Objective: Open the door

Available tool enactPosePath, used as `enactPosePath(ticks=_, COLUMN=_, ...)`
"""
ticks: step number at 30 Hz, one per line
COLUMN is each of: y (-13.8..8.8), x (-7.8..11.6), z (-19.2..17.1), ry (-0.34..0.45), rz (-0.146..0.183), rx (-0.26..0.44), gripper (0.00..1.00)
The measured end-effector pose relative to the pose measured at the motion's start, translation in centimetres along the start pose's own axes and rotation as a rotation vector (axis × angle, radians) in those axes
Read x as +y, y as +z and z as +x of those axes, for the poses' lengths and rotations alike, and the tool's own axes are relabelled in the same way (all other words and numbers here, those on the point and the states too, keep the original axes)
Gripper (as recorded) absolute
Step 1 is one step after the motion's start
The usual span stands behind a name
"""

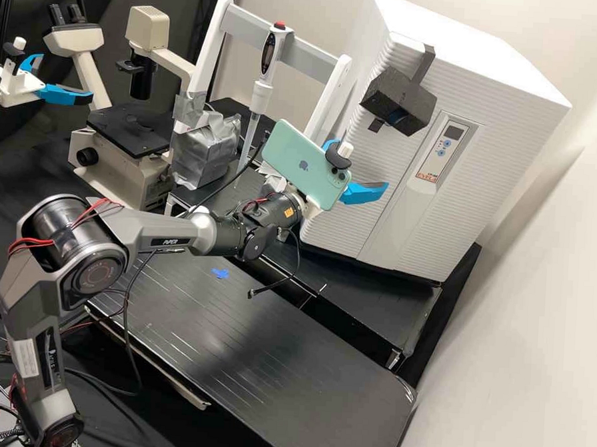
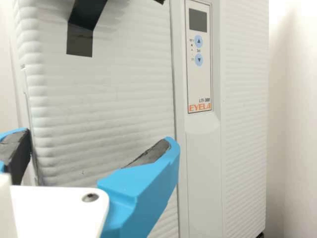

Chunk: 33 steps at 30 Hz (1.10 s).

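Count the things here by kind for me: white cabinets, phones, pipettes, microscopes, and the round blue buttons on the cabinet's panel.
White cabinet: 1
Phone: 1
Pipette: 1
Microscope: 1
Round blue buttons: 2
Total: 6

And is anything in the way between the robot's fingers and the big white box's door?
Nothing I can see stands between the blue fingers and the door. A black block sticks out from the door, but higher up than the fingers.
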Motion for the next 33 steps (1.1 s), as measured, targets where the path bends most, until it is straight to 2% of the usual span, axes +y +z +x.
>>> enactPosePath(ticks=12, y=-0.03, x=-0.05, z=-0.01, ry=-0.014, rz=-0.022, rx=0.010, gripper=0.00)
enactPosePath(ticks=24, y=0.88, x=0.57, z=-0.51, ry=-0.017, rz=-0.016, rx=0.034, gripper=0.00)
enactPosePath(ticks=33, y=0.88, x=0.46, z=-0.68, ry=-0.030, rz=-0.026, rx=0.042, gripper=0.00)
